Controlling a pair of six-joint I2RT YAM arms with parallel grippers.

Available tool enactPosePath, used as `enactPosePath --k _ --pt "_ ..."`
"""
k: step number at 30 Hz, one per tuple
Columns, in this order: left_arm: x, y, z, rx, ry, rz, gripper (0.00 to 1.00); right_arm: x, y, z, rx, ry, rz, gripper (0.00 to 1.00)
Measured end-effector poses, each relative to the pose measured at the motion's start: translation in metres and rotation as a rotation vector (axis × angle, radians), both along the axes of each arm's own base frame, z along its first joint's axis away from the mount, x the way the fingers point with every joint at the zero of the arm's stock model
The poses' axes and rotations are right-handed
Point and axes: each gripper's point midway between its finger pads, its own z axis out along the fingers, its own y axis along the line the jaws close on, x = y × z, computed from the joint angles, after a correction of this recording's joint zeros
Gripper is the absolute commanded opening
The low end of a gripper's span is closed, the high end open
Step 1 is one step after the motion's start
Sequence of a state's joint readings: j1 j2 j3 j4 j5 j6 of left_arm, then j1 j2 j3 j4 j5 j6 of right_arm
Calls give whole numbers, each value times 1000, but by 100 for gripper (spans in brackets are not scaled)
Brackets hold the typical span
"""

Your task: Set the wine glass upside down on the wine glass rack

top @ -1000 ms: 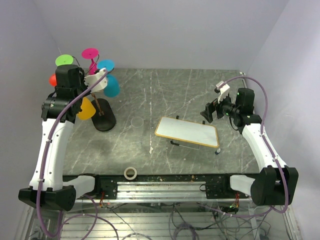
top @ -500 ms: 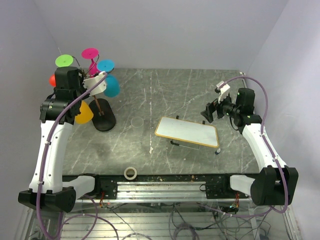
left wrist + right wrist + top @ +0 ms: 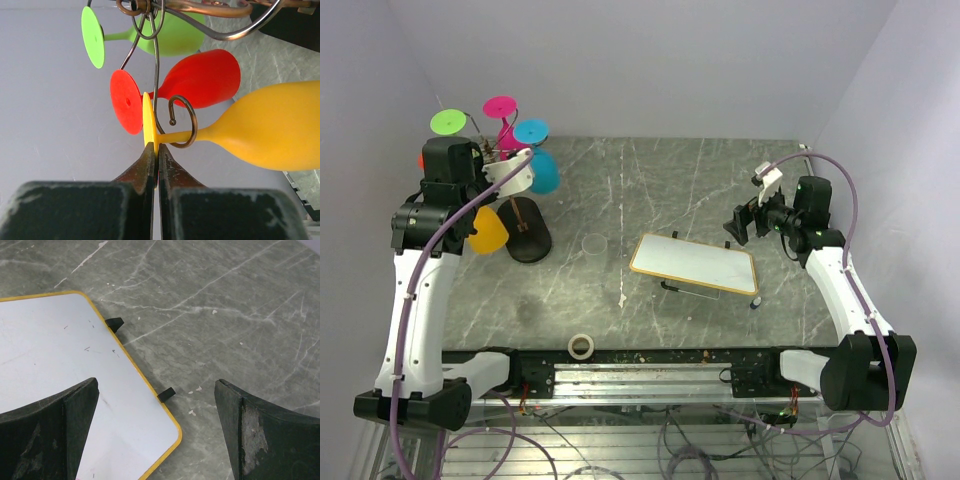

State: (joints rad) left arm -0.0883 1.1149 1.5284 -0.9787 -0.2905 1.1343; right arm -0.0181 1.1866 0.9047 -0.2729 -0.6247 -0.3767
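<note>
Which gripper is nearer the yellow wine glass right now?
Left. The left gripper pinches the foot of the yellow wine glass at the wine glass rack; the right gripper hangs open by the whiteboard, well away.

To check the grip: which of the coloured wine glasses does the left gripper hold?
The yellow wine glass: the left gripper is shut on its foot disc. The red glass and the green glass hang ungripped.
</note>
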Motion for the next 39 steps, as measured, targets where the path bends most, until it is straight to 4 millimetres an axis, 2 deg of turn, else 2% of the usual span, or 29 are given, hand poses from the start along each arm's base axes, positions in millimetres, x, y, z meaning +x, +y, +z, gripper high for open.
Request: enactPosePath --k 14,29,39 --pt "11 -22 -1 -69 3 -107 20 -1 -2 -3 5 4 1 100" --pt "12 -27 -15 -80 42 -134 29 -1 -4 -3 5 3 -2 100" --pt "10 -35 -17 -115 47 -170 41 -1 -5 -5 5 5 -6 100"
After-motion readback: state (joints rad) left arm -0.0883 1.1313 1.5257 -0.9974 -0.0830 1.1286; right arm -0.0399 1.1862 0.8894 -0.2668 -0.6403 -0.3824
